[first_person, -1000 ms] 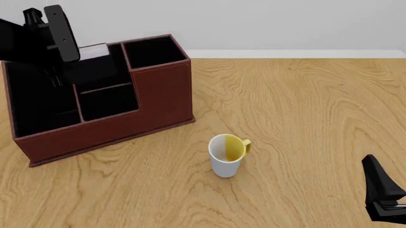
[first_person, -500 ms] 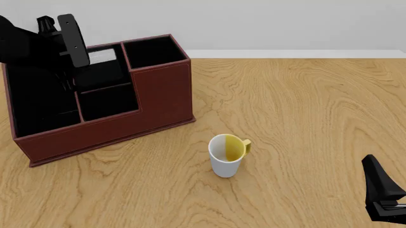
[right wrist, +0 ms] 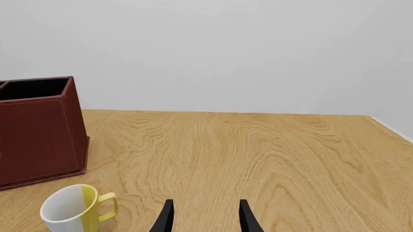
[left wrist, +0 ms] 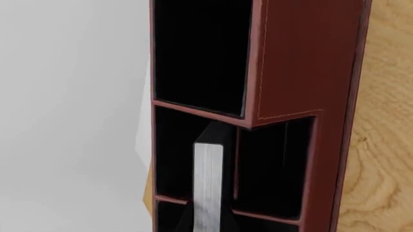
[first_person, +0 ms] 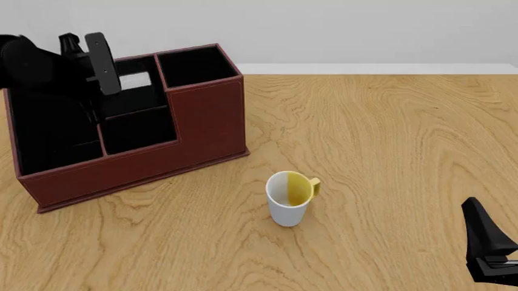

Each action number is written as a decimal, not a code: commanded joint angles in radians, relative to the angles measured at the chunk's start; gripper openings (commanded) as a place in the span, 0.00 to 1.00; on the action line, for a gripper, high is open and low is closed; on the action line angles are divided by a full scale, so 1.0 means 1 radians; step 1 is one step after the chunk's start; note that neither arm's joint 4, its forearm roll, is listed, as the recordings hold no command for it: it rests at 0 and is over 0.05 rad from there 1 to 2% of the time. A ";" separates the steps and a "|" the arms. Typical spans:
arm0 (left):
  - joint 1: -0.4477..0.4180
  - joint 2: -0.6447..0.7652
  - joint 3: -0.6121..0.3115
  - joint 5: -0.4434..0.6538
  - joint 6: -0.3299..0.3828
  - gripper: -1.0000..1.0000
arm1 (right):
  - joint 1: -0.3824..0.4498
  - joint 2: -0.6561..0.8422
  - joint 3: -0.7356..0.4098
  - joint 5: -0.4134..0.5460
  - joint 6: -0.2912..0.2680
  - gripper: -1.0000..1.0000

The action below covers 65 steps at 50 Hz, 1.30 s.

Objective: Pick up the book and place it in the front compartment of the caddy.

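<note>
Quick update: over the last second the white page edge of the book [first_person: 137,79] has sunk lower against the caddy [first_person: 202,121]. It was up near the rim and now sits down inside the far middle cell [first_person: 133,91], the one right beside the caddy's small square end cell. The left fingers [first_person: 101,57] tipped down with it, above that same cell.

In the left wrist view the book [left wrist: 208,179] stands on edge inside the caddy, with the cross divider just beside it. We honestly can't tell whether the left fingers are clamped on it or have let go, since the black covers blend into the black lining.

So we reckon the drop-off is basically happening. The near middle cell [first_person: 137,130] shows no book, so if that's the front compartment, this is the wrong slot.

The right fingers [right wrist: 165,217] are spread apart with nothing between them, parked well away from the caddy, past the mug [first_person: 287,200] on the counter [first_person: 389,151]
</note>
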 commanded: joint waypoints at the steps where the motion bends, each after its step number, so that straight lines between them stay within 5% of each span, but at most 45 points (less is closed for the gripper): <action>1: 0.015 0.028 -0.018 -0.050 0.027 0.00 | 0.000 0.000 0.000 0.000 0.000 1.00; 65: 0.104 0.264 -0.076 -0.265 0.110 0.00 | 0.000 0.000 0.000 0.000 0.000 1.00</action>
